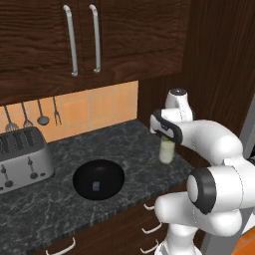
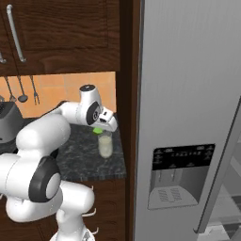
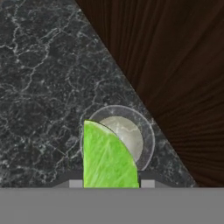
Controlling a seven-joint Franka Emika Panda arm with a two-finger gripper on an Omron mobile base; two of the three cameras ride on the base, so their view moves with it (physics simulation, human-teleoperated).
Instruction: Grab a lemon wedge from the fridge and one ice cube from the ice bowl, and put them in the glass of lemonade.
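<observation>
while pointing straight down, pincer [image 2: 99,130] grips lemon wedge [image 3: 107,157] above glass of lemonade [image 2: 105,144].

One glass of lemonade [image 1: 166,152] stands on the table [image 1: 60,204]. One lemon wedge [image 3: 107,159], one ice bowl [image 1: 98,179] and one ice cube [image 1: 95,186] (lying inside that bowl). One toaster [image 1: 22,158] with four slots. Four utensils [image 1: 42,112] hang on the wall. Two cabinet handles [image 1: 70,41] above, four drawer pulls [image 1: 152,229] below. One fridge [image 2: 188,94], one dispenser [image 2: 181,175].
</observation>
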